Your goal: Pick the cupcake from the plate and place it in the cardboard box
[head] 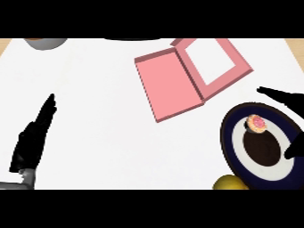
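- The right hand (303,129) hangs open to the right of the cupcake (256,123) on the plate (230,133); it should close centred.
- The box (180,78) lies open, upper centre.
- The left hand (32,138) rests open.

Worktop (115,133): white, with tan wood showing at its 9 and 3 o'clock edges. Box (174,84): pink, white inner panel. Plate (236,133): dark navy rim, white ring, dark brown centre; cupcake (256,123): pink and orange; both hands black.

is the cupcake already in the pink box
No, the cupcake sits on the plate, and the pink box lies open apart from it.
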Robot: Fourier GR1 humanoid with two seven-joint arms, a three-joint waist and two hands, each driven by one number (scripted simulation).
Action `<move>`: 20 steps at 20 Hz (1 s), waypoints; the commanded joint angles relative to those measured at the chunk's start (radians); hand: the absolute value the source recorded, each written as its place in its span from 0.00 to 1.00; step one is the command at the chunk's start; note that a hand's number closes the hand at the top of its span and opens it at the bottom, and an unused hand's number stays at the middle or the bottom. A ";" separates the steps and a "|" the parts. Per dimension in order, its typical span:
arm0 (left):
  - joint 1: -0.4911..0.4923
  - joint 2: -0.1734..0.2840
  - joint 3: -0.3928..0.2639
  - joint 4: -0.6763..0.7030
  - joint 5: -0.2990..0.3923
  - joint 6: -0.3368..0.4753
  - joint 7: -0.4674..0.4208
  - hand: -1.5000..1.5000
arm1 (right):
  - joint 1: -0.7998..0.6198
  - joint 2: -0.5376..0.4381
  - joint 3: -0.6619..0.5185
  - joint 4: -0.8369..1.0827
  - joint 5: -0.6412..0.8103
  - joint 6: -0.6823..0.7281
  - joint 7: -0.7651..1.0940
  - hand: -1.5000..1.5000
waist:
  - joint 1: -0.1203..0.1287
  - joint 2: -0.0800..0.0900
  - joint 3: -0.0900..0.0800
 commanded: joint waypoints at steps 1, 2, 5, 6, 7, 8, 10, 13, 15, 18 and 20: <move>-0.005 -0.024 0.016 -0.014 -0.029 -0.014 0.019 0.50 | 0.017 0.056 -0.016 -0.035 0.059 0.044 0.074 0.00 | 0.000 0.000 0.000; 0.019 -0.031 0.003 -0.060 -0.038 -0.010 0.031 0.50 | 0.008 0.083 -0.002 0.056 0.118 -0.011 0.002 0.00 | 0.004 0.001 0.000; 0.006 -0.028 0.057 0.013 -0.022 -0.056 -0.015 0.50 | -0.017 0.072 -0.041 0.121 0.161 0.020 -0.052 0.00 | 0.004 0.001 0.000; 0.061 -0.026 0.048 -0.037 -0.042 -0.052 -0.009 0.50 | 0.009 0.046 -0.079 0.093 0.145 0.040 -0.085 0.00 | 0.003 0.000 0.000; 0.011 -0.016 0.084 -0.014 -0.026 -0.082 0.005 0.50 | 0.051 0.109 -0.059 0.045 0.176 0.006 -0.033 0.00 | 0.000 0.000 0.000; -0.021 -0.050 0.087 0.077 -0.024 -0.077 -0.052 0.50 | 0.073 0.135 -0.046 0.005 0.182 -0.006 -0.008 0.00 | -0.003 0.000 0.000; -0.096 -0.060 0.072 0.060 -0.069 -0.053 0.049 0.50 | -0.062 0.133 -0.067 0.148 0.205 0.039 -0.061 0.00 | 0.003 0.002 0.000; 0.067 -0.067 0.076 -0.035 -0.076 -0.077 -0.028 0.50 | 0.005 0.135 -0.125 0.127 0.231 0.010 -0.100 0.00 | 0.003 0.000 0.000; 0.043 -0.119 0.031 -0.060 -0.121 -0.038 0.035 0.50 | 0.044 0.163 -0.112 0.014 0.230 0.055 -0.013 0.00 | -0.002 -0.001 0.000; 0.041 -0.099 0.093 -0.005 -0.103 -0.088 -0.031 0.50 | -0.025 0.216 -0.126 0.080 0.274 0.062 -0.011 0.00 | 0.001 0.000 0.000; -0.001 -0.117 0.102 0.026 -0.102 -0.100 -0.044 0.50 | 0.017 0.216 -0.130 0.126 0.310 0.017 -0.105 0.00 | 0.000 0.001 0.000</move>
